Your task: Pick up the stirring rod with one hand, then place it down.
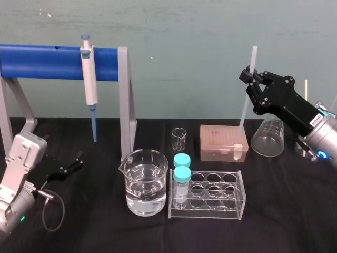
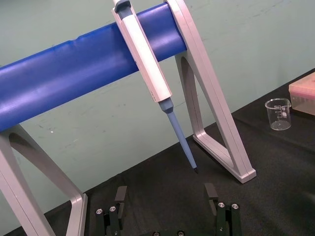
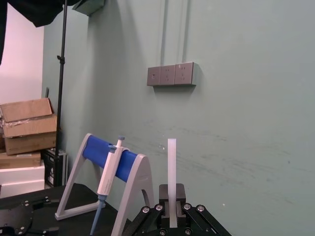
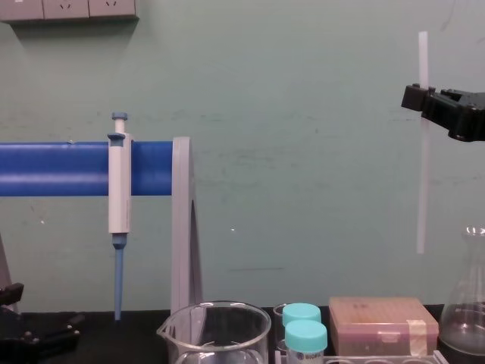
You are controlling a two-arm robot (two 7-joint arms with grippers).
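Where the rod is: the stirring rod (image 1: 245, 108) is up in the air on the robot's right side, clear of the table (image 1: 295, 211). It hangs nearly upright with a slight lean.
Right gripper (image 1: 250, 79): clamped on the rod roughly a third of the way down, so a long tail hangs below the jaws and a short stub sticks out above.
Lower tip: from the head camera it lines up with the back of the tan box (image 1: 222, 142), just beside the flask (image 1: 268, 137). I can't tell how high above them it really is.
Why that grip: my guess is the high pinch lets the long end touch down first, and then the rod can be tipped flat.
Left gripper (image 1: 78, 161): parked low at the far left near the foot of the blue stand (image 1: 42, 62), fingers spread, holding nothing.
Progress: the pick-up looks done and the put-down hasn't happened yet.
Open room: the bare black cloth to the right of the tube rack (image 1: 208, 195) and in front of the flask looks like the easiest landing spot.
Edges to watch: the flask rim, the box corner and the rack wall are all close by. It's a long rod, so it could clip one as it swings, and it's round, so it might roll.
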